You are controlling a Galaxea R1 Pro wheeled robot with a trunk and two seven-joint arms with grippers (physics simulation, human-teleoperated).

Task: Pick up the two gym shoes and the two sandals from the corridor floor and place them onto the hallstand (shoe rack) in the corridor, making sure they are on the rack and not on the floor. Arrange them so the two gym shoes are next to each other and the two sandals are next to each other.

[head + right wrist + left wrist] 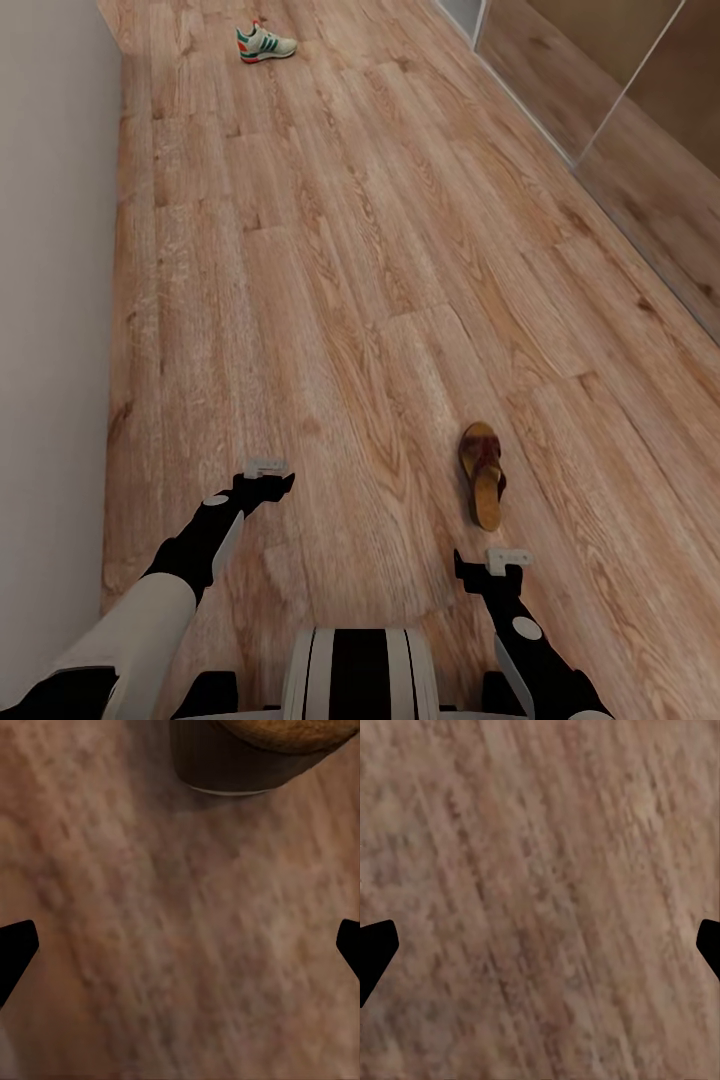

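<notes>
Sandal on the corridor floor sits just ahead of our right gripper, long axis running roughly away from it — heel end nearest. Both the right gripper and the left gripper are spread wide and hold nothing. One gym shoe lies far ahead, so we judge the right arm takes the sandal first.

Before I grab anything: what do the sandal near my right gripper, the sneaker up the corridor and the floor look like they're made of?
Sandal: looks like dark brown leather on the strap, matte, with a tan, cork-like footbed.
Gym shoe: white upper with green stripes and red-orange accents; too small to tell leather from fabric.
Corridor floor: light brown wood-look planks with visible grain and seams, low sheen, probably laminate.
</notes>
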